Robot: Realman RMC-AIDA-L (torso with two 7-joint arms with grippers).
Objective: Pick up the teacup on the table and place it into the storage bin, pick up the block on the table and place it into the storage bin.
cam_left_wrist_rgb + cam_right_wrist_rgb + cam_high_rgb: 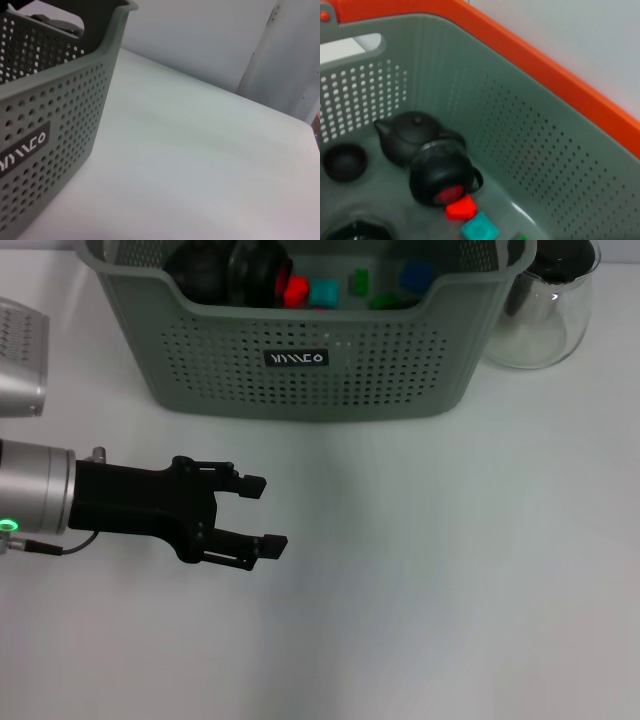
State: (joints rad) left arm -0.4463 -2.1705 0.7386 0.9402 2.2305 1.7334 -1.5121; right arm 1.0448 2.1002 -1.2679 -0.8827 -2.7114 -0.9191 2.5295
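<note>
**Nearing the end: worktop bare, bin holding the pieces**

Judging from the head view, nothing loose is left on the white worktop (pixel 430 570) in front of the storage bin (pixel 310 380); no teacup and no block lies there, so both placings look done, or nearly so. The bin stands at the far side of the worktop, with a clear glass carafe (pixel 545 310) just beside it on the robot's right.

Inside the bin, the right wrist view shows a small black teacup (pixel 345 161) on the floor, a black teapot (pixel 407 135), a dark lidded vessel (pixel 444 175), and beside that a red block (pixel 460 207) and a teal block (pixel 480 229). Green and blue blocks also show from the head camera.

The left gripper (pixel 262 514) hovers low over the worktop, near the bin's front, its fingers parted and holding nothing. The right gripper itself is not seen; its camera looks down into the bin.

The bin's front carries a small black label (pixel 296 359) with white stylised letters; I cannot read them with certainty.
</note>
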